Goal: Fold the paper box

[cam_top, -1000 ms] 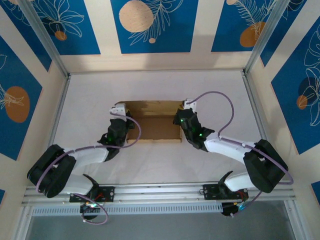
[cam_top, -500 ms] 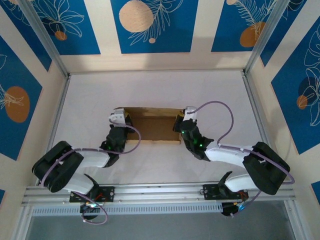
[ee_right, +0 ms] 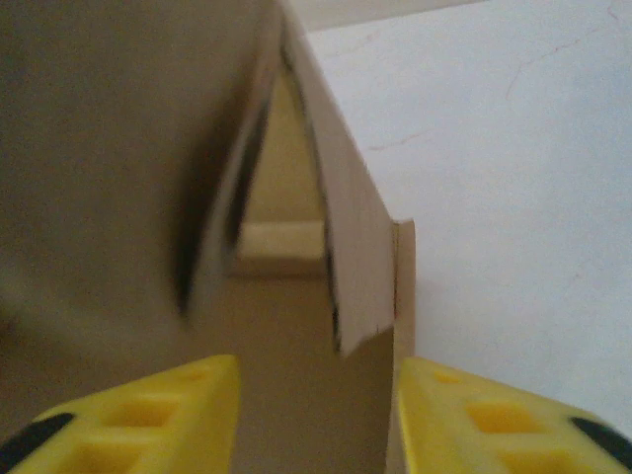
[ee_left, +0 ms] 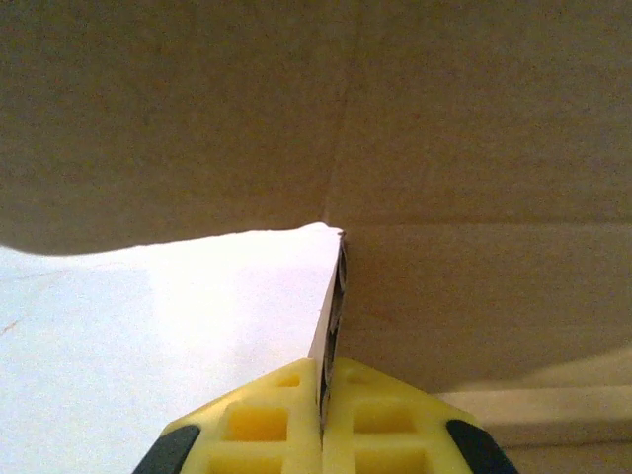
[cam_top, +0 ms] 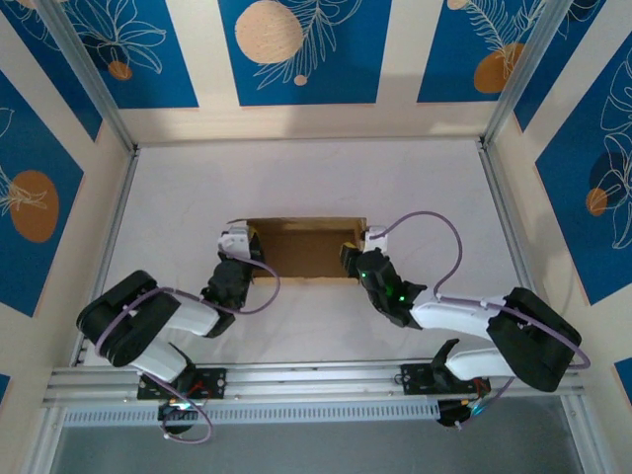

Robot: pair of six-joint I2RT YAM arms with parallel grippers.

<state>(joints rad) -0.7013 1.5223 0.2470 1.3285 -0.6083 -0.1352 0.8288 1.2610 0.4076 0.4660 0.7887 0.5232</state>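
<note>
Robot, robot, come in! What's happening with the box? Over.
Left gripper shut on left edge of the paper box. Right gripper open, straddling its right wall. Nothing blocking.

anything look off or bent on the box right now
On the paper box, the side flap between the fingers of the open right end effector leans off the wall beside it, leaving a wedge-shaped gap. No tears show.

**White desk ringed by blue botanical panels**

A plain white desk (cam_top: pixel 316 168) spreads across the middle of the overhead view. Blue wall panels (cam_top: pixel 299 49), printed with pale leaves and orange discs and set against cream, line the top and both sides of the frame. Slanted aluminium posts (cam_top: pixel 87 74) stand at the upper corners. A metal rail (cam_top: pixel 316 373) crosses the bottom.
</note>
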